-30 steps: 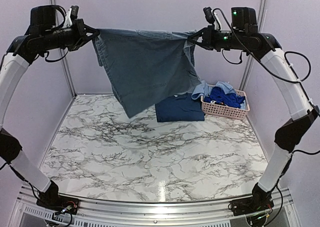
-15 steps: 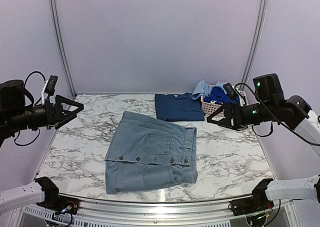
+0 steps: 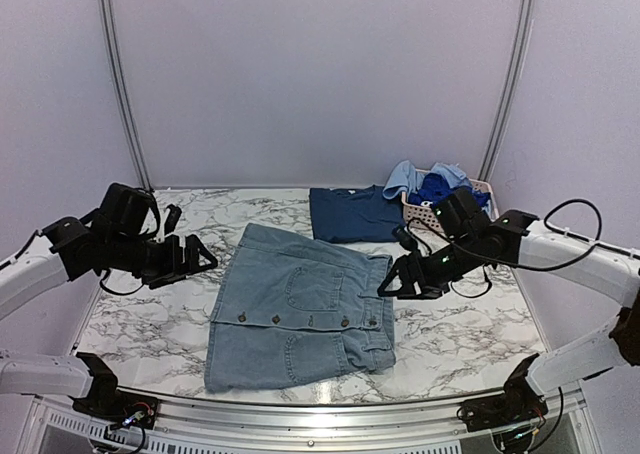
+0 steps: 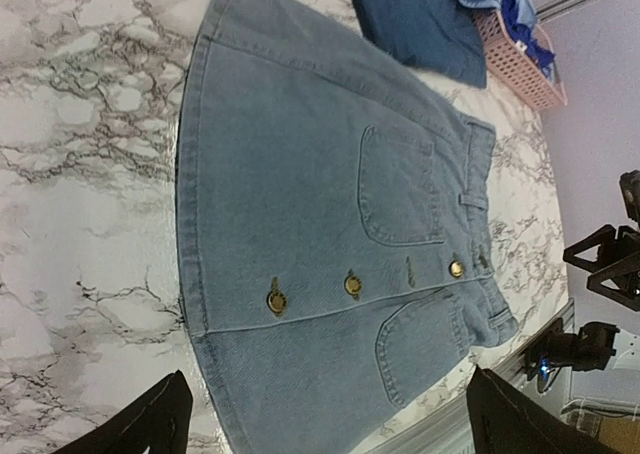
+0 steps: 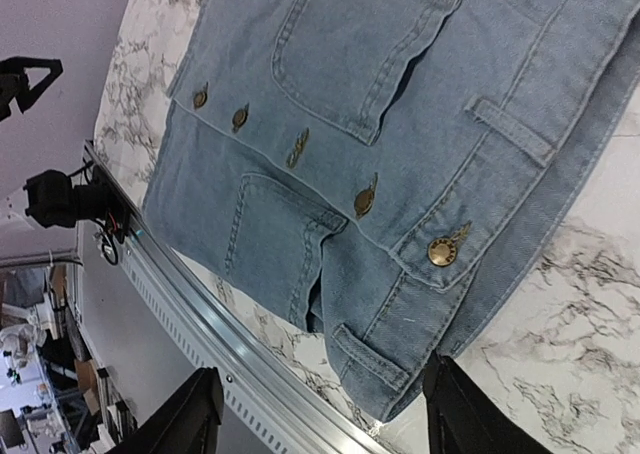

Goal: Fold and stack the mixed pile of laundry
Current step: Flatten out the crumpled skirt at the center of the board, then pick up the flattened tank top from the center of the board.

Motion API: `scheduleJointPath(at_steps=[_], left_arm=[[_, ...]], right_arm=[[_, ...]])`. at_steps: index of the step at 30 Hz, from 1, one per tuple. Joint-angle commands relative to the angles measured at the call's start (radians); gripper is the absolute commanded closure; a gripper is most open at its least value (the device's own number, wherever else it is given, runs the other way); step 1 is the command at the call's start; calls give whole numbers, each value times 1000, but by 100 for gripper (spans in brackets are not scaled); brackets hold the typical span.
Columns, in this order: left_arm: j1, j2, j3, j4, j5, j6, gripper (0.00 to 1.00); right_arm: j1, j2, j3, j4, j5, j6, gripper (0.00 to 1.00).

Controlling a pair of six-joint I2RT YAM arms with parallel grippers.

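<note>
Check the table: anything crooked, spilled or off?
Mostly tidy. The denim skirt lies flat but askew, and its waistband corner on the near right is rumpled, with a fold in it. A light-blue garment spills over the rim of the pink basket. No damage visible.

A second ago both tools held the light-blue denim piece [image 3: 300, 314] stretched high in the air. Now it lies spread on the worktop [image 3: 450, 334], let go. The left tool [image 3: 203, 262] and the right tool [image 3: 390, 286] have come down low and inward, jaws apart, with the denim between them.
</note>
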Motion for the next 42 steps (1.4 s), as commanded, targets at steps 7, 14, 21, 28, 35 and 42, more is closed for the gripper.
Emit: scheduleJointPath(at_steps=[7, 14, 21, 28, 35, 42], left_arm=[[-23, 152, -160, 130, -64, -71, 7], [4, 281, -147, 206, -27, -69, 20], [116, 410, 14, 261, 7, 28, 18], [185, 687, 296, 275, 69, 157, 21], [216, 934, 497, 273, 102, 194, 28], [235, 1102, 632, 271, 121, 221, 37]], right_arm=[[43, 97, -139, 152, 8, -12, 40], [-101, 221, -43, 245, 90, -52, 50], [-189, 421, 182, 239, 120, -123, 52], [-225, 579, 329, 189, 163, -148, 56], [-233, 590, 316, 190, 168, -116, 53], [-233, 616, 283, 226, 127, -102, 50]])
